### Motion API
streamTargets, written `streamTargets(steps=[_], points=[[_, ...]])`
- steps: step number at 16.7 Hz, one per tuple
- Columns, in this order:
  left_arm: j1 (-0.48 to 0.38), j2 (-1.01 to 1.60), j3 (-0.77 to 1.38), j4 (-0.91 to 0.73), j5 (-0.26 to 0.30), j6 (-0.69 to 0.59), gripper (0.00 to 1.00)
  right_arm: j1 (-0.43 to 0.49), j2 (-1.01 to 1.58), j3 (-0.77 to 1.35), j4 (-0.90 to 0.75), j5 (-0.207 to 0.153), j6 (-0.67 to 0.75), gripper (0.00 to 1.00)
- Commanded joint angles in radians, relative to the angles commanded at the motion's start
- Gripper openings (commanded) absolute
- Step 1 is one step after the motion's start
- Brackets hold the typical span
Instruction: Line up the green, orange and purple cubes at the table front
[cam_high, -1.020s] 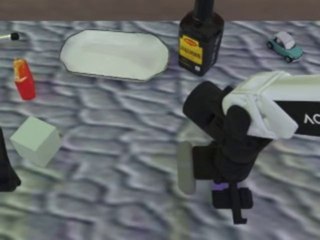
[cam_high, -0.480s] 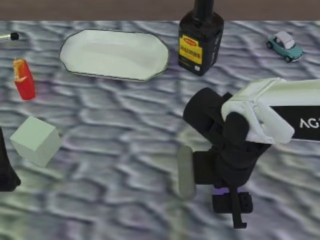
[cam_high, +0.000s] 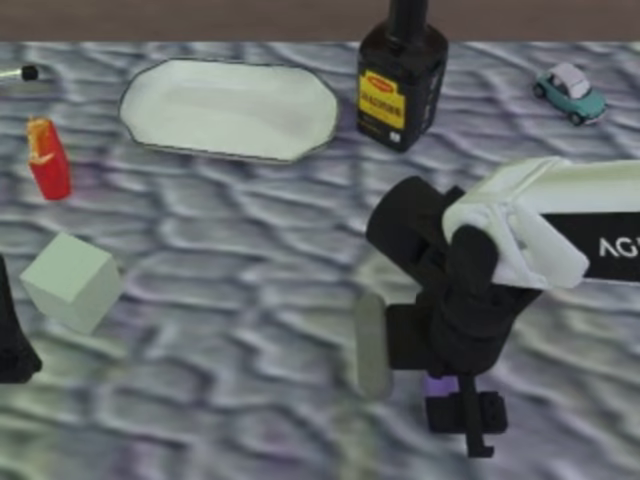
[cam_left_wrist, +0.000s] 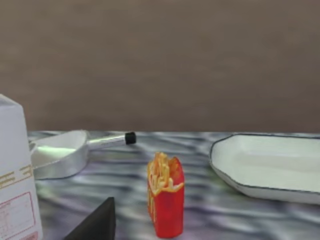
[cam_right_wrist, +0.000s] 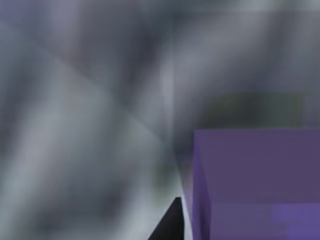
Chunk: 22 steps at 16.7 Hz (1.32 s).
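Purple cube (cam_high: 436, 384) sits low under the right tool (cam_high: 462, 415), placed toward the desk (cam_high: 250, 300) front for the line. Whether that tool grips it, I cannot tell; left arm parked.

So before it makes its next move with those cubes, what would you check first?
1. Small violet-purple cube at the right hand: ok, close beside it.
2. Right hand's grip on it: cannot tell.
3. Large pale mint-green cube free to pick: ok, alone at the table's left.
4. Tan-orange cube located: not ok, not visible in any view.
5. Left hand clear: ok, parked at the left edge.
6. Grey-lavender rippled table front free: ok.
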Motion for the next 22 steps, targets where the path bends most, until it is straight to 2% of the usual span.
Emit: streamTargets(steps=[2,3,13,19,22], points=[[0.000,0.000,0.000,0.000,0.000,0.000,1.00,0.000,0.000,0.000,0.000,0.000,0.000,0.98],[0.000,0.000,0.000,0.000,0.000,0.000,1.00,0.000,0.000,0.000,0.000,0.000,0.000,1.00],[0.000,0.000,0.000,0.000,0.000,0.000,1.00,0.001,-0.006,0.016,-0.017,0.001,-0.002,1.00],[0.000,0.000,0.000,0.000,0.000,0.000,1.00,0.009,-0.084,0.148,-0.240,0.000,-0.007,1.00],[0.000,0.000,0.000,0.000,0.000,0.000,1.00,0.007,-0.102,0.167,-0.268,0.000,-0.004,1.00]])
